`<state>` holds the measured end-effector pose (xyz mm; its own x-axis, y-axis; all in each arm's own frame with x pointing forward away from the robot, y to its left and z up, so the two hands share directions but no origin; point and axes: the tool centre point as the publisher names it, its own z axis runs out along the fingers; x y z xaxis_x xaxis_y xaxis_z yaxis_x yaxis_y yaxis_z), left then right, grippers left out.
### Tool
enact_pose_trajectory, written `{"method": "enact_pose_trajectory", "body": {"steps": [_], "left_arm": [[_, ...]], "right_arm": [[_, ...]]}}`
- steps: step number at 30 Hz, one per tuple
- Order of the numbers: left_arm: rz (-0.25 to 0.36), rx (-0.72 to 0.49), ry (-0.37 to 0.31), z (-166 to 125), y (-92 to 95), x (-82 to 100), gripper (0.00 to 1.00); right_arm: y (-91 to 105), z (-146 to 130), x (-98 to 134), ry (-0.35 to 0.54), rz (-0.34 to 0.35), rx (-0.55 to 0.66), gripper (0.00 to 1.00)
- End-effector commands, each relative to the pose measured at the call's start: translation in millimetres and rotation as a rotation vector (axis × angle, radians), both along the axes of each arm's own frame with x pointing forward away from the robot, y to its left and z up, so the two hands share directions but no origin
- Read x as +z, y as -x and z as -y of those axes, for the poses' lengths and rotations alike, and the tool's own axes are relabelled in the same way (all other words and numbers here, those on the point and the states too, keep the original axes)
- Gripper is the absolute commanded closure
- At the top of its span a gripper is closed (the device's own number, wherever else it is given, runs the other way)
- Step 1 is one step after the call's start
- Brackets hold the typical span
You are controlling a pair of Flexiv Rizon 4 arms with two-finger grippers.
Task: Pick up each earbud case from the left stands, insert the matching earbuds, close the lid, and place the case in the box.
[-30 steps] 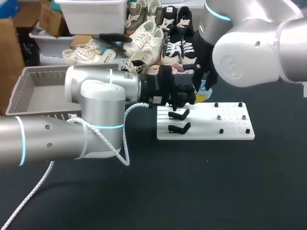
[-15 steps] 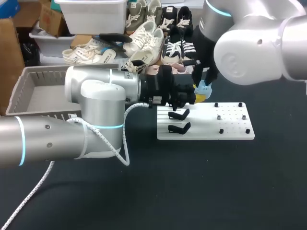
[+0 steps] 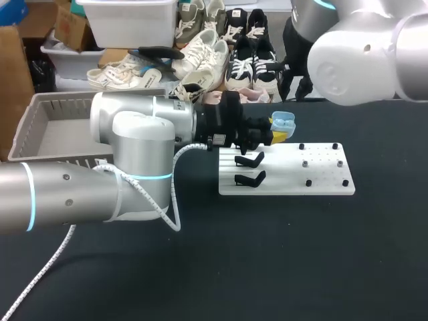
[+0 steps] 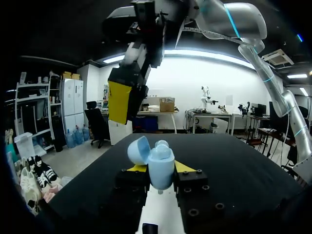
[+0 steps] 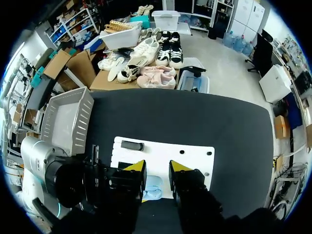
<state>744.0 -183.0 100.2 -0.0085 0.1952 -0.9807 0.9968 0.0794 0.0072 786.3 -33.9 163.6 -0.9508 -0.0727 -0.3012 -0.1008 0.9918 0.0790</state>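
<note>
Pinching the light-blue earbud case point(image 4: 161, 161) from both sides, the left tool point(image 4: 160, 168) holds it with the lid swung open, just above the middle of the white stand board's point(image 3: 324, 179) far edge. The right tool point(image 5: 157, 170) hangs higher, beyond the middle of that same edge, fingers spread and empty, with the case below them.

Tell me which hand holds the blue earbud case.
The left hand: it is shut on the open blue earbud case from both sides. The right hand hangs above it, open and empty.
</note>
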Motion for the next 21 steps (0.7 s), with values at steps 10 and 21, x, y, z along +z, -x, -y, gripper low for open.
{"method": "enact_pose_trajectory", "body": {"steps": [10, 21], "left_arm": [[0.002, 0.004, 0.002, 0, 1.4, -0.2, 1.00], [0.002, 0.004, 0.002, 0, 1.4, -0.2, 1.00]], "right_arm": [[-5.7, -1, -29, 0.011, -0.100, -0.019, 0.75], [30.0, 9, -16, -0.029, -0.052, -0.039, 0.76]]}}
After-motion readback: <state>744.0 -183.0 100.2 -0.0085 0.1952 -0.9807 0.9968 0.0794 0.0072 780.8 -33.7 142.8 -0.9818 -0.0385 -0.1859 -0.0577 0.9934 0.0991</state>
